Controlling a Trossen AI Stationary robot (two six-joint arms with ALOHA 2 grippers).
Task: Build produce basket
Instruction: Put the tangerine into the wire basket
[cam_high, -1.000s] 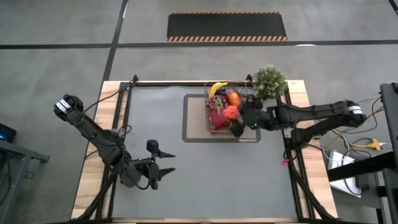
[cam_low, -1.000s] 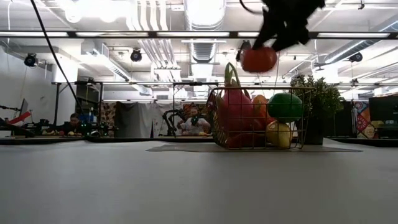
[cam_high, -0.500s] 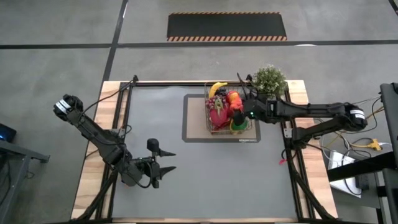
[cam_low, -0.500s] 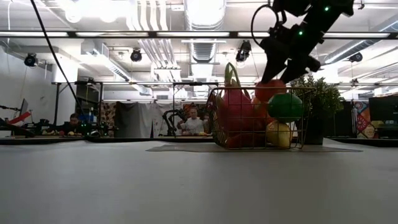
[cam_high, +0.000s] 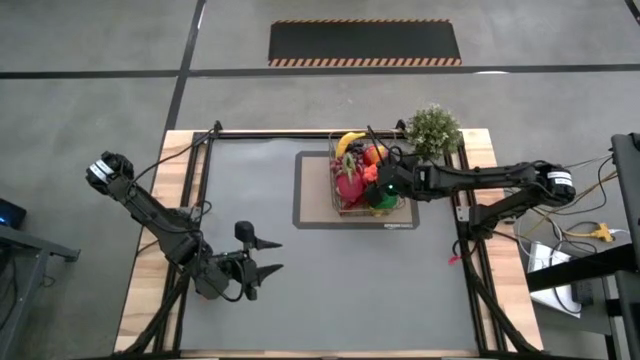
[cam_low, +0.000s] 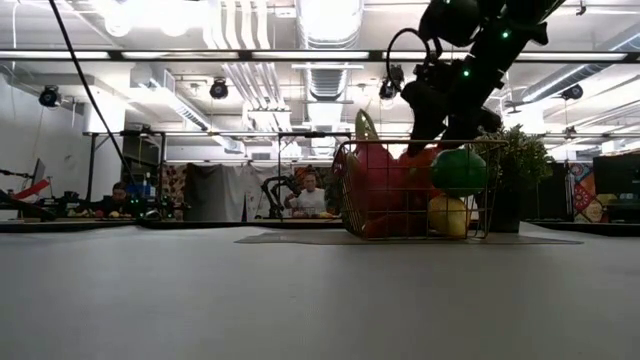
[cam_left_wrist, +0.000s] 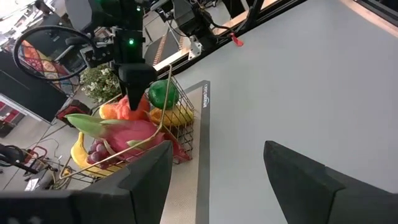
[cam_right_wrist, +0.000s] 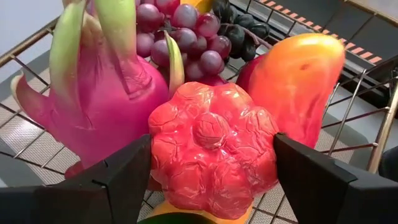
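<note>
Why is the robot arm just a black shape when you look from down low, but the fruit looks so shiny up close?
Low view: bright ceiling lights sit behind the right tool, so it shows as a silhouette. Right wrist view: the bumpy red fruit fills the picture, glossy with glare spots.

Pink dragon fruit (cam_right_wrist: 99, 106), purple grapes (cam_right_wrist: 186, 37)

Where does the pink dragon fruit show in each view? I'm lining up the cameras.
High view: dragon fruit in the basket, left half.
Low view: left part of the basket, behind the wire.
Left wrist view: front of the pile.
Right wrist view: beside the bumpy red fruit, at.
Shared landmark: the grapes.
</note>
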